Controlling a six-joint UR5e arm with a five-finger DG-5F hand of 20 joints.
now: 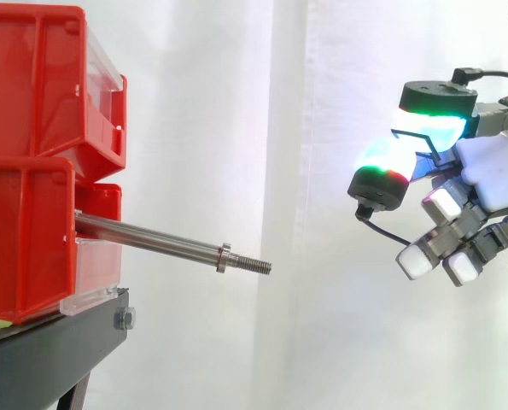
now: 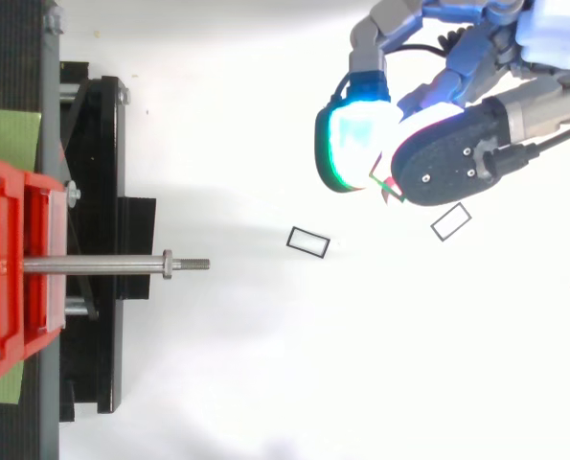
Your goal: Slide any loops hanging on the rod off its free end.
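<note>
A steel rod (image 1: 151, 240) sticks out of the lower red bin (image 1: 27, 239) and points right, ending in a collar and a threaded free end (image 1: 252, 265). I see nothing hanging on the rod (image 2: 112, 264). Two thin rectangular loops (image 2: 308, 241) (image 2: 450, 221) lie on the white surface beyond the free end. A third, tinted red and green, peeks out by the hand's pads (image 2: 392, 189). My hand (image 1: 493, 175) hovers well to the right of the rod, a little above its height. It is partly closed, with the third loop held between two fingertips, the pads glowing green, red and white.
Two red bins are stacked on a black stand (image 1: 57, 342) at the left, the upper bin (image 1: 40, 77) overhanging the rod's root. A white curtain hangs behind. A gap lies between the rod's tip and my hand (image 2: 457, 153).
</note>
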